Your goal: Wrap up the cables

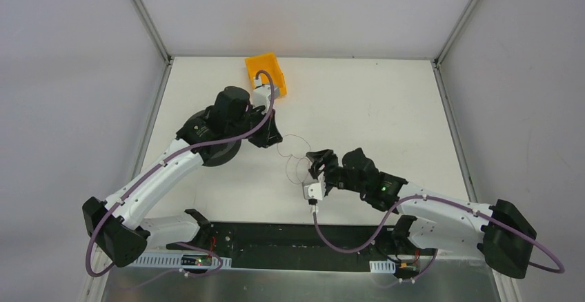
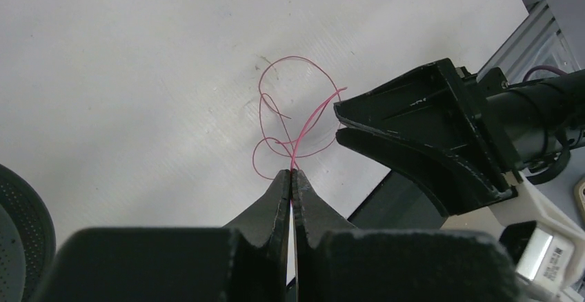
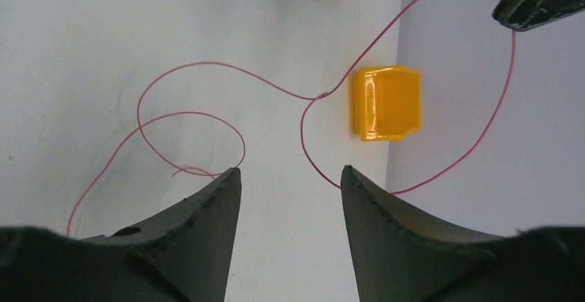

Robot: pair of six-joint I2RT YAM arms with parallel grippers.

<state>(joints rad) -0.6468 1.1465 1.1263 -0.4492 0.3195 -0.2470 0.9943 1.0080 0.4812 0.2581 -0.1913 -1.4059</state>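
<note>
On the table, midway between the arms: the cables hang and lie in loose reddish loops, strung from one gripper towards the other.
Left gripper: fingers pressed together on one strand, seemingly as an anchor so coils can be drawn against it.
Right gripper: fingers apart with nothing between them. Loops curl just ahead of both tips, so it looks poised to gather one.
Orange bin: at the far edge, clear of the wire, likely where the bundle goes.
Dark disc: under the left arm, purpose unclear.
</note>
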